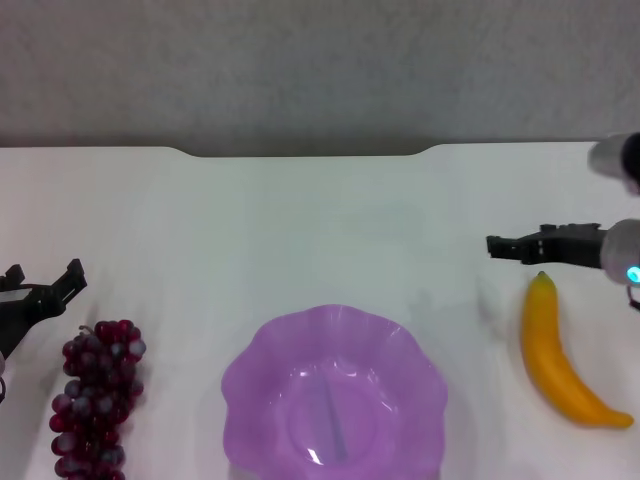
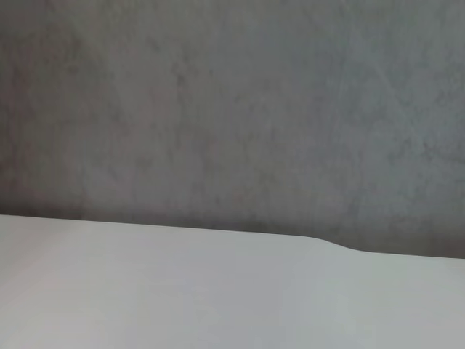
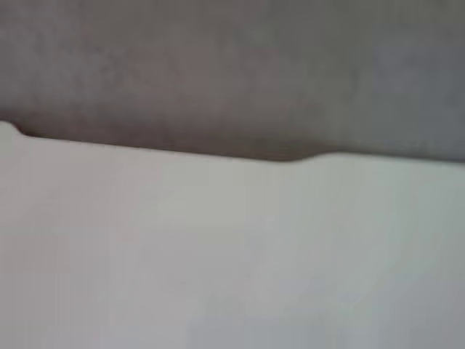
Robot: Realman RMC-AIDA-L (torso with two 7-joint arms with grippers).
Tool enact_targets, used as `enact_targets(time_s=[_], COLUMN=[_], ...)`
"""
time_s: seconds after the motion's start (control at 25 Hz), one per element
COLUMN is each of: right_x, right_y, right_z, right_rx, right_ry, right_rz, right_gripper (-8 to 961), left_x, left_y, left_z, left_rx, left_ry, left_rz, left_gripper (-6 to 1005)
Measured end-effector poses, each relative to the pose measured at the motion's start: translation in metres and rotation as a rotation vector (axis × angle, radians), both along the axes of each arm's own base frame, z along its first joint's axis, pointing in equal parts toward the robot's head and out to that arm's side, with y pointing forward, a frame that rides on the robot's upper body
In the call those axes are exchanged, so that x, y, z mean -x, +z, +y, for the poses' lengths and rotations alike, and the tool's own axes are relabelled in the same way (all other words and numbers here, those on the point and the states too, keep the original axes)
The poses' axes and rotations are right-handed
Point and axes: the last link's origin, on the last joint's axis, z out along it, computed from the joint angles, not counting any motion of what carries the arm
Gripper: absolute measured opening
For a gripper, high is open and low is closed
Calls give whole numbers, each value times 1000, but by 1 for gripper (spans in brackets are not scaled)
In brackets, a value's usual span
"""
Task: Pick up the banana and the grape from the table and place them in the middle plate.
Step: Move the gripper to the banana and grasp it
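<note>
In the head view, the banana (image 1: 563,352) lies on the white table (image 1: 320,220) at the right, stem tip pointing away from me. The grape bunch (image 1: 96,400) lies at the front left. The purple scalloped middle plate (image 1: 250,380) sits empty at the front centre between them. My left gripper (image 1: 42,272) is open and empty, just behind and left of the grapes. My right gripper (image 1: 497,246) hovers just behind the banana's stem tip, pointing left and holding nothing. Both wrist views show only bare table and wall.
The table's notched far edge (image 1: 300,152) runs in front of a grey wall (image 1: 320,70). It also shows in the left wrist view (image 2: 334,246) and the right wrist view (image 3: 290,156).
</note>
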Motion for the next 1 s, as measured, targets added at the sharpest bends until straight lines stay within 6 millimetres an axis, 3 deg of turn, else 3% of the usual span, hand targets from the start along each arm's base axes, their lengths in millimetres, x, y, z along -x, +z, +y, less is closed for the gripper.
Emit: enact_targets(time_s=[0.2,0.36,0.6,1.0], right_x=[-3,-4,1,1], right_y=[23,30,19,-2], right_z=[0,5,10,7], right_rx=[72,121,218,291], right_ry=[-107,-179,-240,-251], right_rz=[11,-56,-175,-220], right_gripper=[881,881,880,879], left_x=[-1,-2,-2,-4], left_y=[0,0,0,0], left_z=[1,2,2,4], left_rx=[1,0,0,-2], left_ry=[-1,-6,-6,-14], left_rz=[2,1,2,1], left_gripper=[875,875,875,875])
